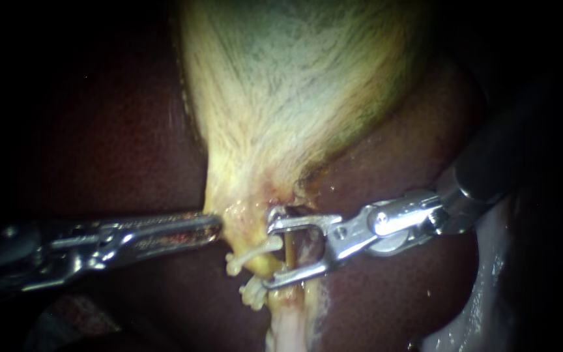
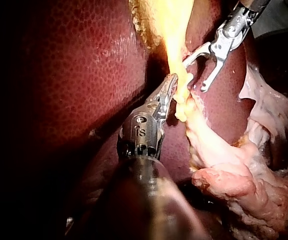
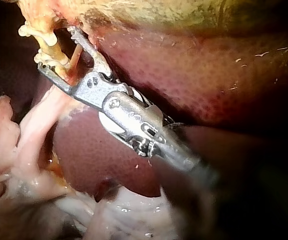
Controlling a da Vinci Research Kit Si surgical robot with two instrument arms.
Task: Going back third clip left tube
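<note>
Steel, right instrument [image 1: 270,251]: its shaft comes in from the right over the liver [image 1: 99,130]. The jaws stand wide apart and grip nothing, and a thin amber tube [image 1: 288,251] runs through the gap between them.
Right jaw edges: the upper tip lies at the foot of the gallbladder [image 1: 281,85]. The lower tip lies just beside the lower clip [image 1: 253,294].
Left tube [image 1: 265,264]: yellow, just beside the amber tube on the side of the left instrument [image 1: 216,227], at the open mouth of the right jaws.
Clips: two white ones cross the left tube, the upper clip [image 1: 247,258] near the lower clip. A third can be made out, close against the lower one.
Left instrument: its jaws are closed together, tips pinching the yellow edge of the gallbladder's neck, apart from the upper clip.
Open room: bare dark liver lies along and under the right shaft. A narrow strip of yellow tissue separates the two instruments' tips.
Lower edge: pale tissue [image 1: 288,326] trails down from the clipped tube.
</note>
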